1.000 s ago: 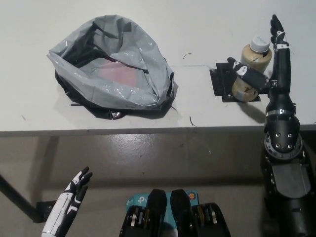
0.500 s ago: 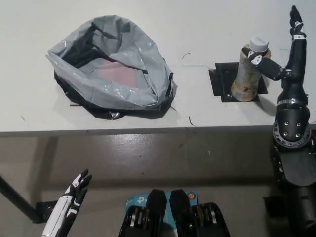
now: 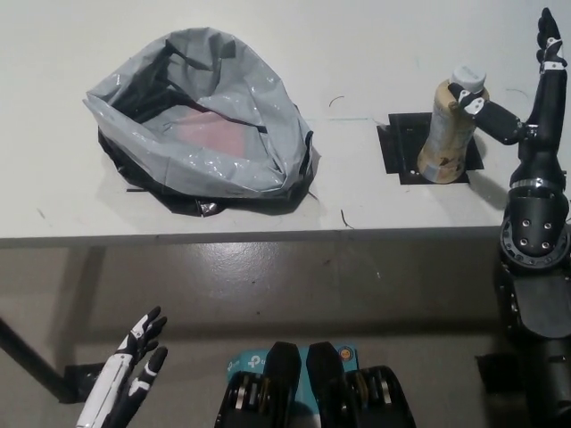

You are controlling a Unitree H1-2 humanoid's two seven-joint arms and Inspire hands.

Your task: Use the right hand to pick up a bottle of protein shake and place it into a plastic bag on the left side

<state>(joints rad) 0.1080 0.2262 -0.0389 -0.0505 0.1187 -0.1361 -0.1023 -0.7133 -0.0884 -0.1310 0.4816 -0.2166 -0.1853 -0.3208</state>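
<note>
Table (image 3: 375, 205): pale surface filling the far half of the scene, its near edge running left to right across the middle

Plastic bag (image 3: 201, 125): black outside, grey lining, lying on the left part of the table with its mouth gaping wide; something pinkish shows inside, too dim to identify

Right hand (image 3: 522, 107): black, raised over the right end of the table, fingers spread; one finger points far up the right edge, another reaches left and touches the upper part of the bottle just under its cap. Nothing is clasped in it

Black square mat (image 3: 401, 152): flat on the table, right of centre, well apart from the bag

Protein shake bottle (image 3: 446, 129): tan body, pale cap, standing on the black mat, leaning slightly to the right; it sits well to the right of the bag, just beside the right hand

Left hand (image 3: 138, 357): white with dark fingertips, at the near left below the table edge, fingers apart, holding nothing
</note>
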